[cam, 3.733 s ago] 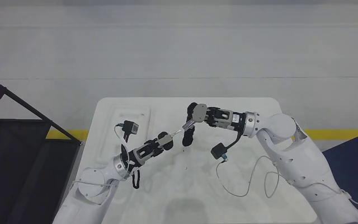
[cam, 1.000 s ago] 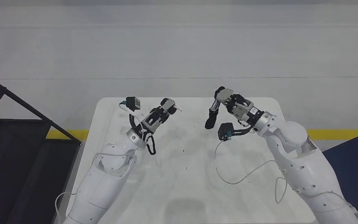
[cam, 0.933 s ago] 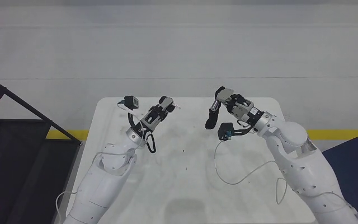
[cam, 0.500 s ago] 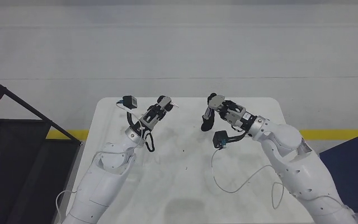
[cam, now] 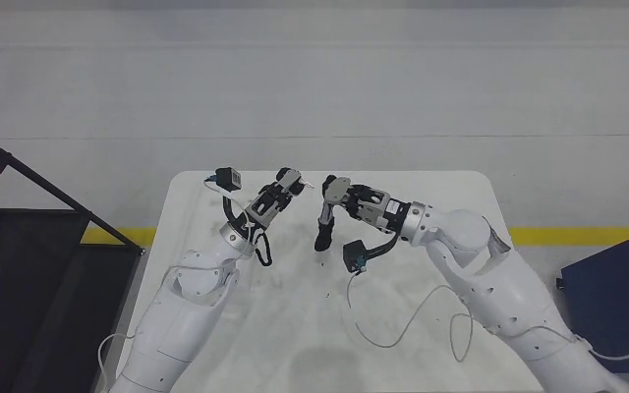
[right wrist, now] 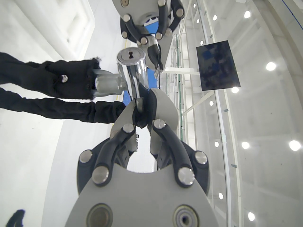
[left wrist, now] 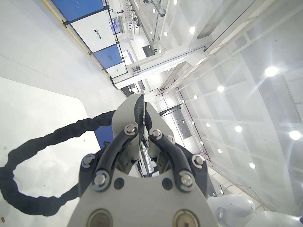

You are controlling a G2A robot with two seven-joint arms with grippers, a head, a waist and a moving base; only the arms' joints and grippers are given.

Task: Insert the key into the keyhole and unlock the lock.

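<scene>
Gripping the lock (right wrist: 135, 75) in your right end effector (right wrist: 142, 105), key (right wrist: 157, 70) pinched in the left end effector (left wrist: 142, 105), you needed the tip squared to the keyhole (right wrist: 130, 54) before pushing.

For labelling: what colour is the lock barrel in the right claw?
Shiny silver lock barrel, best in the right wrist view.

White rounded arms (cam: 187, 285), grey jaws, black links, silver screws, black-sleeved cable (left wrist: 68, 129).
</scene>
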